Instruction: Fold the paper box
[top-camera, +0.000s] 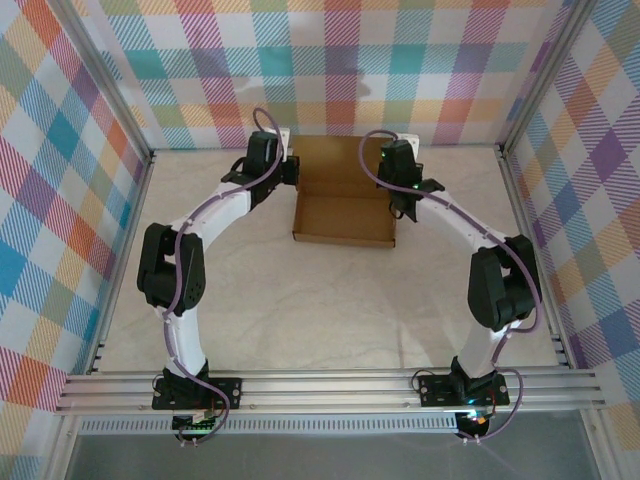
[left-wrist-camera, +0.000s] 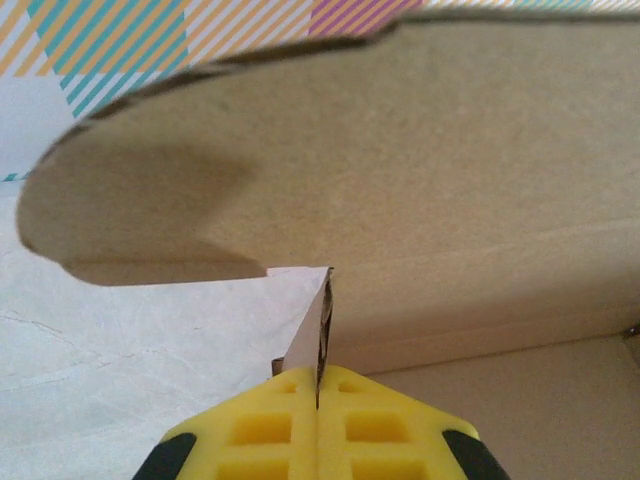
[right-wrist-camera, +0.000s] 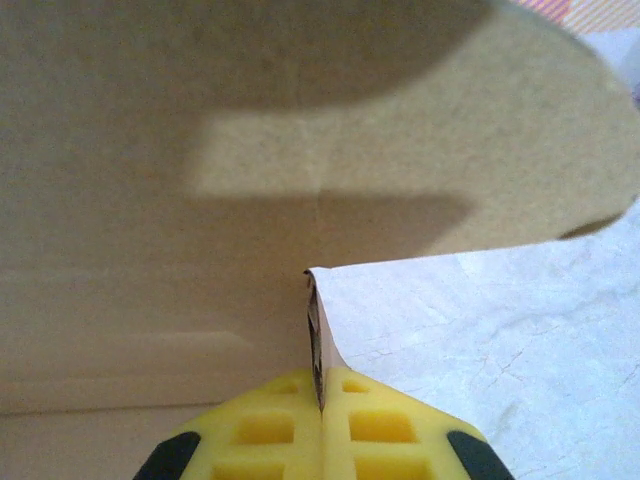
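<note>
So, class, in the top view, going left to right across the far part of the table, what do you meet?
left gripper → box → right gripper

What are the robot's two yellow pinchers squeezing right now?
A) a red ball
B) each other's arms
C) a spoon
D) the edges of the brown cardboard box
D: in each wrist view, the left gripper and the right gripper are closed on a thin upright edge of the paper box.
</note>
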